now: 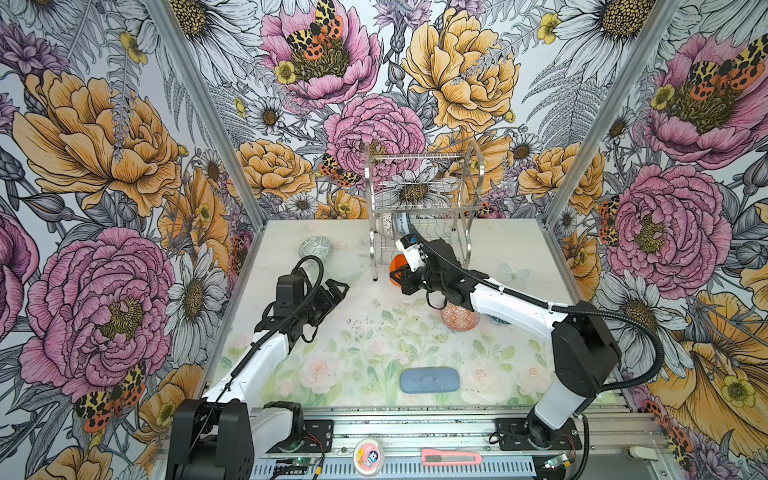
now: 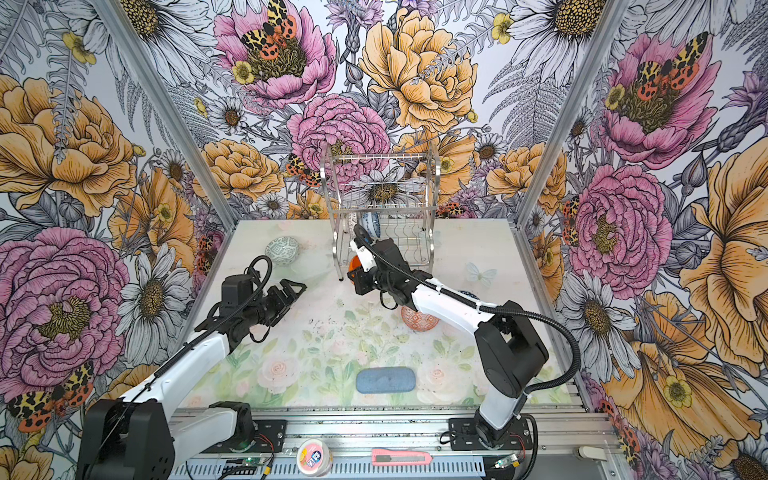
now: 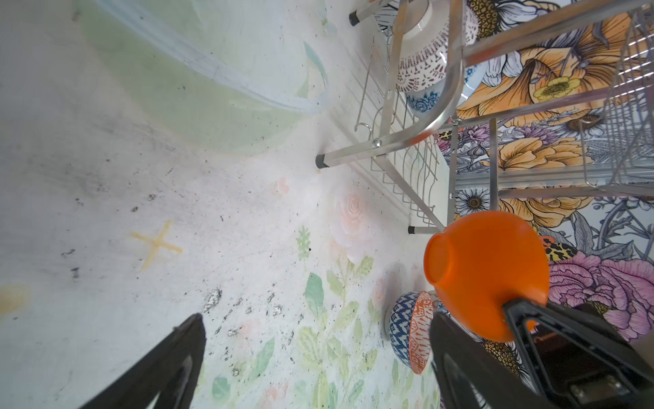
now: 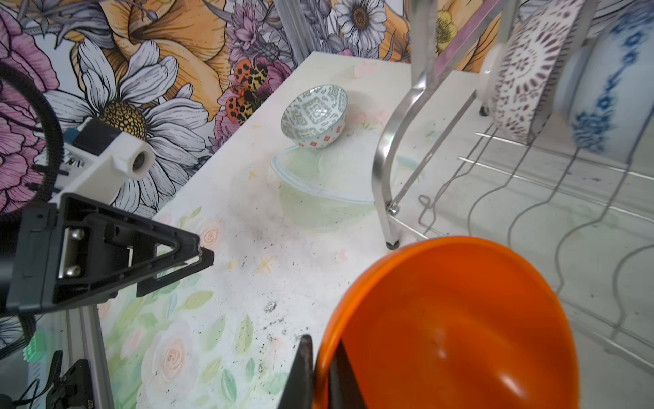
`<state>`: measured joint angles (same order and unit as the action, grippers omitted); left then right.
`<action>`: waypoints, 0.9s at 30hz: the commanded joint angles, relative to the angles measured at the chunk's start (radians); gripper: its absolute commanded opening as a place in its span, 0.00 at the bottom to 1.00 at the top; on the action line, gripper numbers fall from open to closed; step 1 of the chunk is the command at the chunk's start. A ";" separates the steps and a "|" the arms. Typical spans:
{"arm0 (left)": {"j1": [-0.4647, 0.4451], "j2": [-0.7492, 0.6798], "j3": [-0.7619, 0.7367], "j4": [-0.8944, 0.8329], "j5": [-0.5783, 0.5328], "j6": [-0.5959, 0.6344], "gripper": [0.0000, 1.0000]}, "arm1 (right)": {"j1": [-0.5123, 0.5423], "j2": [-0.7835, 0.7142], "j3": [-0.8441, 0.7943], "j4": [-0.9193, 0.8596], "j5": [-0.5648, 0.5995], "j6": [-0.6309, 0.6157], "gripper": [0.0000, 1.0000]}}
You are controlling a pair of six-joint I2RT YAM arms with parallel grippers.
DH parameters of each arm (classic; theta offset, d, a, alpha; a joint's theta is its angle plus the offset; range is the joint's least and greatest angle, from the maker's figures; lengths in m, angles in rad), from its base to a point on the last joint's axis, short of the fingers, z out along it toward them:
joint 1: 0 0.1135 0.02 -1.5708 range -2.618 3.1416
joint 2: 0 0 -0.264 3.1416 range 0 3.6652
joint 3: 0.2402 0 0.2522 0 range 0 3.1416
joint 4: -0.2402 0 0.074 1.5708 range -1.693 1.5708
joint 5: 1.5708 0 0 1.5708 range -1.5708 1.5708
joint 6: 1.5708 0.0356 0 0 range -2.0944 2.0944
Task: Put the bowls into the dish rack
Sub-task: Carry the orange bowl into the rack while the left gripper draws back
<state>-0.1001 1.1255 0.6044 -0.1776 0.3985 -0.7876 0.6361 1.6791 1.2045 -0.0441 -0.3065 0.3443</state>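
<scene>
- I'm seeing the right gripper (image 4: 322, 371) clamping the rim of the plain orange bowl (image 4: 460, 318), one finger inside the rim and one outside.
- Bowl is hanging tipped on its side, off the table (image 1: 374, 324), just beside the front left leg of the dish rack (image 1: 419, 199), outside the lower tier.
- Left gripper (image 1: 337, 290) is hovering over the table left of the rack, jaws spread wide and holding nothing.
- Black-and-white lattice bowl (image 4: 531, 70) and blue floral bowl (image 4: 608, 99) are standing on edge side by side in the rack's lower tier.
- Grey-green bowl (image 1: 316, 248) is sitting on the table left of the rack, well apart from both grippers.
- Orange-white geometric bowl (image 1: 459, 319) is lying under my right arm; dark-blue triangle bowl (image 2: 467, 294) is just beside it, mostly hidden by the arm.
- Blue-grey pad (image 1: 429, 379) is lying flat near the table's front edge.
</scene>
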 commanded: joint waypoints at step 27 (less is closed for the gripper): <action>-0.215 0.144 0.157 0.272 0.035 -0.014 0.99 | -0.279 0.203 0.030 0.589 -0.241 0.323 0.00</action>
<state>-0.2989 1.2572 0.7300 0.0097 0.4026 -0.7910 0.3603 1.8618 1.1778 0.4171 -0.5236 0.6254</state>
